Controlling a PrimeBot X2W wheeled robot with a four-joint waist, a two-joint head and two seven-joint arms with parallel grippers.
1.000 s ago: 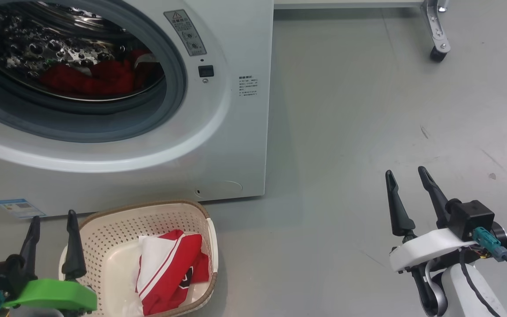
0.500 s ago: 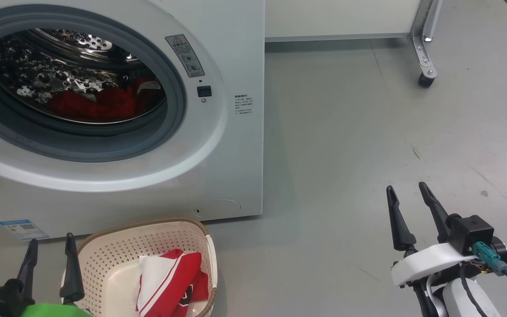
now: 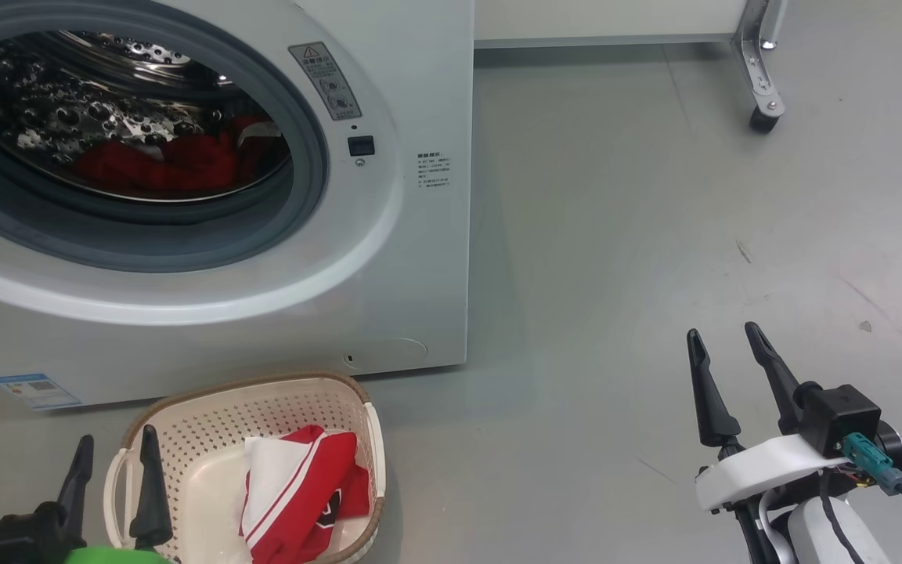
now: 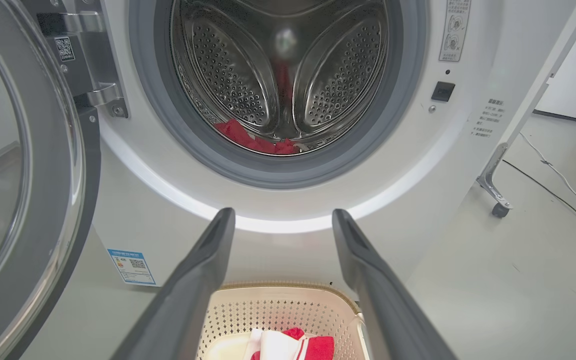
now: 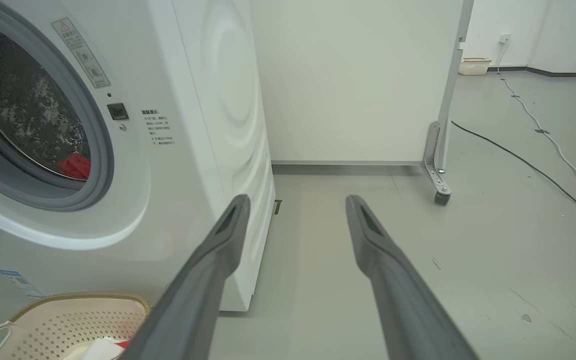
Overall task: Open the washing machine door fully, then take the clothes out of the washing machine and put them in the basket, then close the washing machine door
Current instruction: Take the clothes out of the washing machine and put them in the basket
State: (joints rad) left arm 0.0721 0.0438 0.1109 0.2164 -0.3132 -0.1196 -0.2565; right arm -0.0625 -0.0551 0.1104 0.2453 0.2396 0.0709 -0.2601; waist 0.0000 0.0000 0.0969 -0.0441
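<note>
Washing machine (image 3: 420, 258): front-loader, washing machine door (image 4: 48, 210) swung wide on its left side.
Clothes (image 3: 177, 163): red heap in its drum; another red-and-white garment (image 3: 302, 486) in the basket (image 3: 263, 392) at its foot.
Left gripper (image 3: 117, 435): fingers spread, empty, before the machine.
Right gripper (image 3: 721, 329): fingers spread, empty, well right of it.

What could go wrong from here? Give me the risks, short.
1. The clothes lie low inside the drum; the open left gripper might snag the grey gasket reaching in.
2. The basket is small and already holds a garment; the next drop could miss.
</note>
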